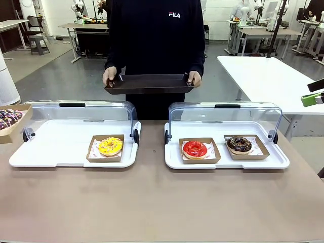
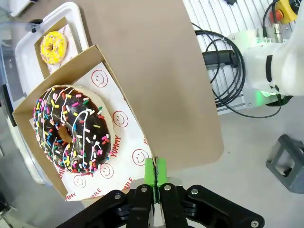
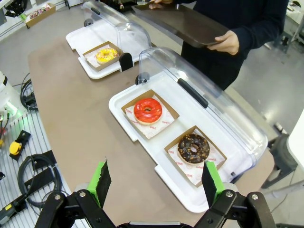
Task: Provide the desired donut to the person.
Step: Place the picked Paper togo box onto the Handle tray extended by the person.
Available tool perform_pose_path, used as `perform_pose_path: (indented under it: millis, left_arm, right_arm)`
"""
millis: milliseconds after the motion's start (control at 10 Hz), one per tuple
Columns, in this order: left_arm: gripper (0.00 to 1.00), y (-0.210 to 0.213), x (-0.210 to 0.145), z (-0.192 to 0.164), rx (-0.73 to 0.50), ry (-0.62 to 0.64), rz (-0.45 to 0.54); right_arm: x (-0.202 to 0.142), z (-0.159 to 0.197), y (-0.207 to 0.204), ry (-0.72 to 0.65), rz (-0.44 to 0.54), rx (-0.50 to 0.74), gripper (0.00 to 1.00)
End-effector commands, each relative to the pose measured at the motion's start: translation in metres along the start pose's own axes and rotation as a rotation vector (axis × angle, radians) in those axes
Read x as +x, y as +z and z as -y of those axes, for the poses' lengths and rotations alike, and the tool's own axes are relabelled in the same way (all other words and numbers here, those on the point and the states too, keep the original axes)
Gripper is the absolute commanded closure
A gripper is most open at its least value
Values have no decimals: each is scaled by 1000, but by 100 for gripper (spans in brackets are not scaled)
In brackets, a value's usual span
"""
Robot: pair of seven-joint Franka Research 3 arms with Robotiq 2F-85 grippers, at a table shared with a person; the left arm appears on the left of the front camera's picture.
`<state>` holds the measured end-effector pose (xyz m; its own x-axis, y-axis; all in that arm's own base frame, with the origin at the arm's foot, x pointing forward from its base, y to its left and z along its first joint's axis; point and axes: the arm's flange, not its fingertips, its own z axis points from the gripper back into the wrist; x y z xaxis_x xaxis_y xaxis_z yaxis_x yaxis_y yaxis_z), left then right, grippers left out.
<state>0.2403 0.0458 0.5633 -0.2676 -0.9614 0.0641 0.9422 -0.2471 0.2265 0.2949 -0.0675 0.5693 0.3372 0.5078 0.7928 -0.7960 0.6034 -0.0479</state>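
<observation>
**Item:** sprinkle donut (image 2: 69, 128) in box (image 2: 102, 57), held up at the desk's (image 1: 152, 202) left edge.
**Left claw** (image 2: 155, 172): clenched on the box's near rim, a thin pinch.
**Right claw** (image 3: 154, 178): released, idle.
**Risk:** the box may sag or twist and the donut slide off; the raised lid (image 1: 81, 114) could catch it.
**Open room:** above the lids, toward the person's (image 1: 152, 30) tray (image 1: 149, 83) past the far edge.

Bright, even overhead light gives soft shadows, faint glare on the clear lids (image 1: 225, 119), and bent wrist-view edges.
</observation>
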Motion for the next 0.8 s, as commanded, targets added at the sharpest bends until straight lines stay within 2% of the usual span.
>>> perform_pose_path:
  millis: [0,700]
  left_arm:
    - [100,-2,0,5,3,17,2]
    - [100,-2,0,5,3,17,2]
  right_arm:
    - [0,1,-3,3,18,10,0]
    - [0,1,-3,3,18,10,0]
